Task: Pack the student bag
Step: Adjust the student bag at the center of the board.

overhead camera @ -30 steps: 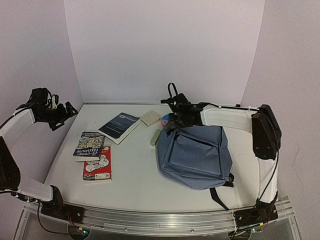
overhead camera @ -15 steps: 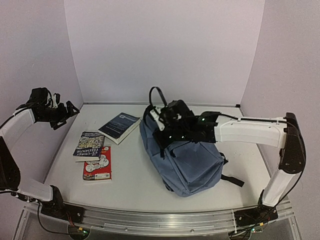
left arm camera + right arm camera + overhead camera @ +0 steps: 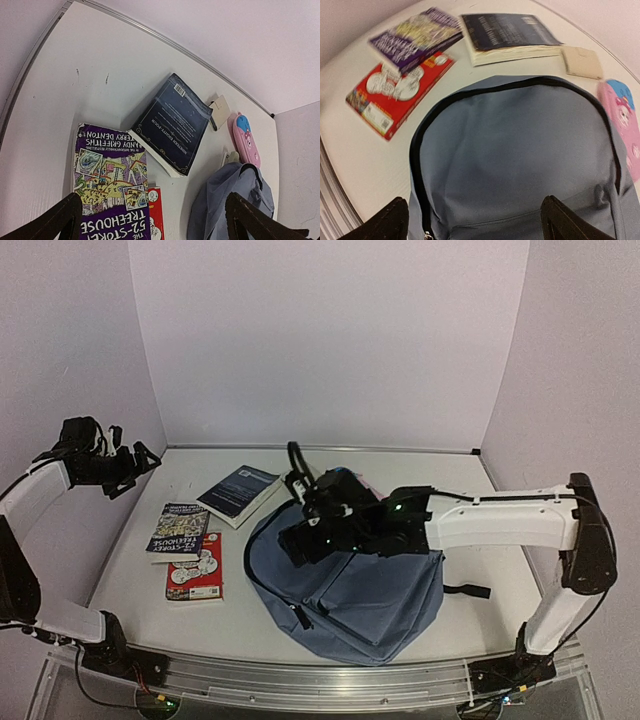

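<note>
As the student bag (image 3: pixel 370 600) lies flat, purple book (image 3: pixel 107 185) titled "52-Storey Treehouse"

One student bag (image 3: pixel 350 585), a grey-blue backpack, is counted on the surface (image 3: pixel 200 625), between its middle and its right edge. Three books are counted on the left half: one dark blue book (image 3: pixel 238 493) nearest the far edge, one purple book (image 3: pixel 178 530) titled "52-Storey Treehouse", and one red book (image 3: pixel 195 568) nearest the near edge. One beige square pad (image 3: pixel 219 111) and one pink case (image 3: pixel 246 139) are counted by the far edge, beyond the bag. One small whitish item (image 3: pixel 230 157), too hidden to be named, is counted just beside the bag. Two claws are counted: one left claw (image 3: pixel 152 200) and one right claw (image 3: pixel 475 202).
</note>
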Controlling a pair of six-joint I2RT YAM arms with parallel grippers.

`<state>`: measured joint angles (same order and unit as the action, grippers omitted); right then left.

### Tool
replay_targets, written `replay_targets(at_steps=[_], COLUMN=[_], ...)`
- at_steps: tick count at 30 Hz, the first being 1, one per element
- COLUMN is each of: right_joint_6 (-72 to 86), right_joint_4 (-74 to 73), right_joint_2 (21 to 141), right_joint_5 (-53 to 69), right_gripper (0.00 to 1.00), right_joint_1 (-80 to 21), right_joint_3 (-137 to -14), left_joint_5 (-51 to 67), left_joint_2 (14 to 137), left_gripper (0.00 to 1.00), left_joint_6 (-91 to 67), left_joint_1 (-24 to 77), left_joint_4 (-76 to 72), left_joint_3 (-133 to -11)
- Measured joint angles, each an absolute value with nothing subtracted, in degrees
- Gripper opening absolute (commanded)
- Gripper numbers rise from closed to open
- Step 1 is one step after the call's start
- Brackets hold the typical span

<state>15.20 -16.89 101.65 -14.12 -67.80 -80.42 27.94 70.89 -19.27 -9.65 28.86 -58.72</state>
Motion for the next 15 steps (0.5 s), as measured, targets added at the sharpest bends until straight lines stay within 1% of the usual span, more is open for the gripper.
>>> replay_targets(at_steps=[4,10,15], right_joint_6=[26.58,39.69,44.66], right_joint_4=[-18.12,-20.77,-24.15], right_joint_2=[94.25,85.9,82.92], right_joint_5=[-16.28,-14.27,-10.65], right_gripper=[0.95,0.98,0.98], right_joint_1=[-62.8,-48.64,-42.84], right_joint_3=[-77.17,-61.97,-52.05], left_joint_5=[28.62,29.84,29.79], left_joint_2=[70.89,70.87,70.87], left_gripper=[1.0,1.0,1.0], left_joint_6=[-19.26,-18.79,-17.41], left_joint_1=[-9.65,-8.89,-5.98], left_joint_4=[28.78,27.43,26.98], left_joint_3=[-58.7,-57.9,-57.69])
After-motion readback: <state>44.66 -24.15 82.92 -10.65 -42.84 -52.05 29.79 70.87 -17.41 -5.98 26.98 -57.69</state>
